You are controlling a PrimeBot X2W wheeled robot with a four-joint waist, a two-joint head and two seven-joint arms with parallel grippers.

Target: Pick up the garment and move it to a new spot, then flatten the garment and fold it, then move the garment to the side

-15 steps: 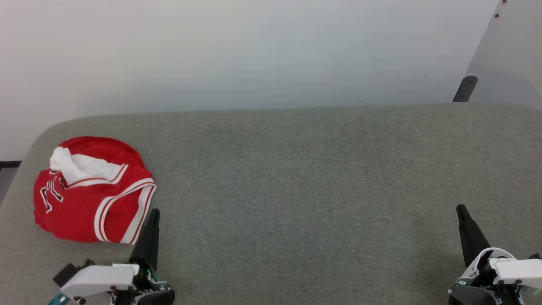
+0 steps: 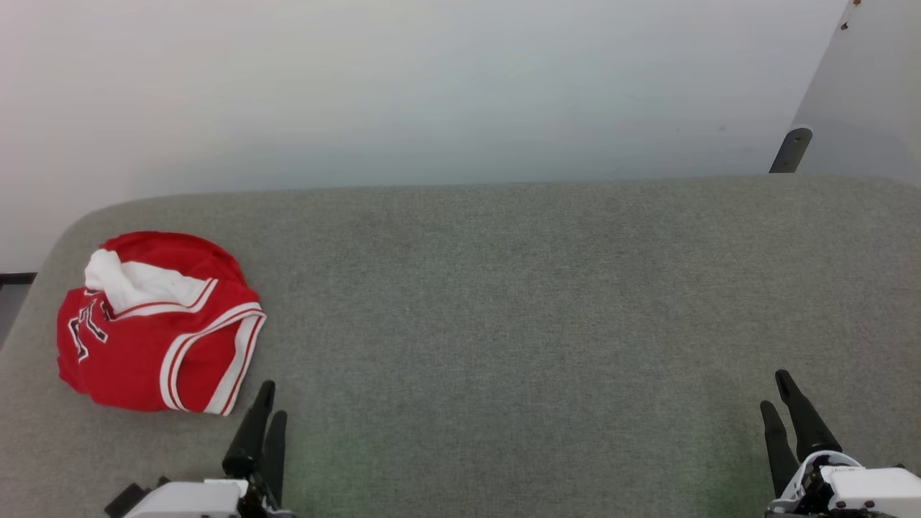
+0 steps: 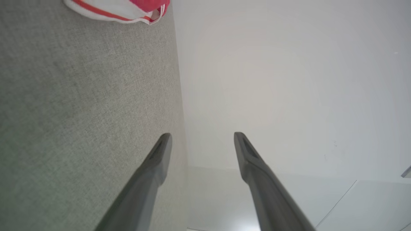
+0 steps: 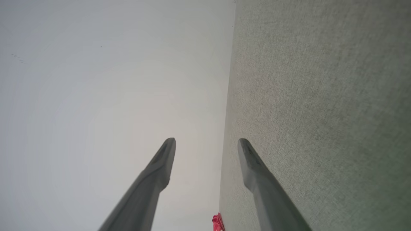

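— How is the left gripper [image 2: 273,400] seen?
— It is seen at the lower left of the head view. Its fingers [image 3: 151,173] are spread apart and nothing is held between them, and the gap is shown plainly in the left wrist view.
— And the right gripper [image 2: 774,390]?
— It is found at the lower right, likewise spread and empty, over the grey worktop [image 2: 504,302].
— Where is the garment [image 2: 155,338] placed?
— It is laid in a crumpled heap near the worktop's far left corner, just beyond the left gripper and apart from it. Red cloth is shown with white striped trim, a white part is bunched on top, and black lettering is seen at its left side. It is set well apart from the right gripper.
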